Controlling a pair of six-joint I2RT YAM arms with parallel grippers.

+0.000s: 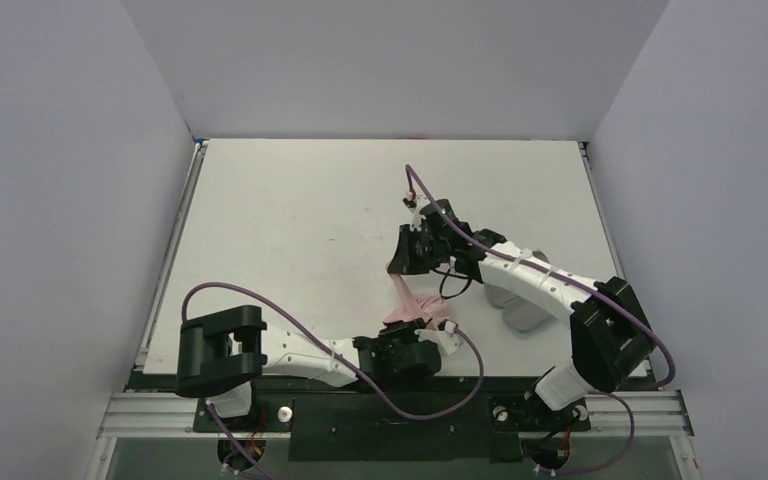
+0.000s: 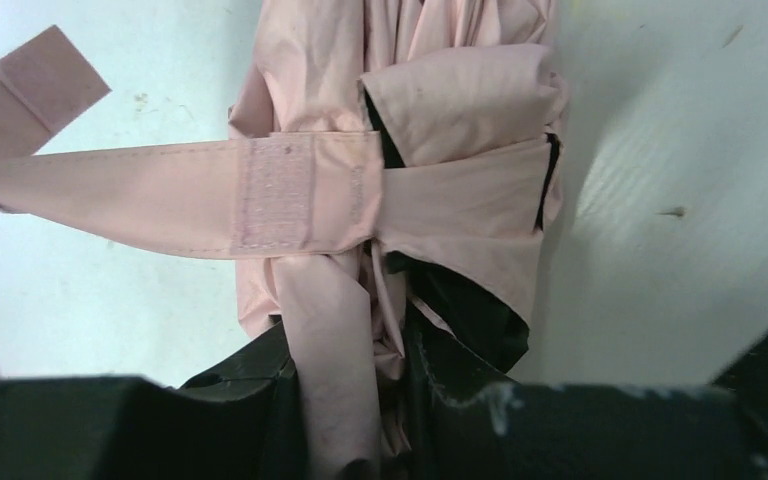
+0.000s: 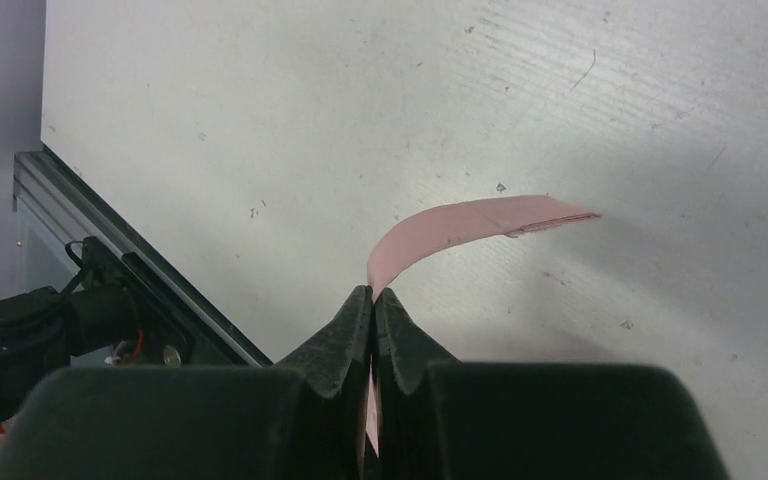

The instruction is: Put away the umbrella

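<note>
The umbrella (image 1: pixel 415 308) is a folded bundle of pale salmon-pink fabric with black ribs, lying near the table's front edge. My left gripper (image 1: pixel 422 335) is shut on its fabric, which fills the left wrist view (image 2: pixel 440 110). A pink closure strap (image 2: pixel 160 195) with a velcro patch runs from the bundle to the left. My right gripper (image 1: pixel 405 262) is shut on that strap (image 3: pixel 460 225), its free end curling out past the fingertips (image 3: pixel 352 310). In the top view the strap (image 1: pixel 401 288) stretches from the bundle up to the right gripper.
A grey oblong case (image 1: pixel 516 303) lies on the table under the right arm. A black cable loop (image 1: pixel 455 285) hangs by the right wrist. The table's front rail (image 3: pixel 140 275) shows in the right wrist view. White walls enclose the table.
</note>
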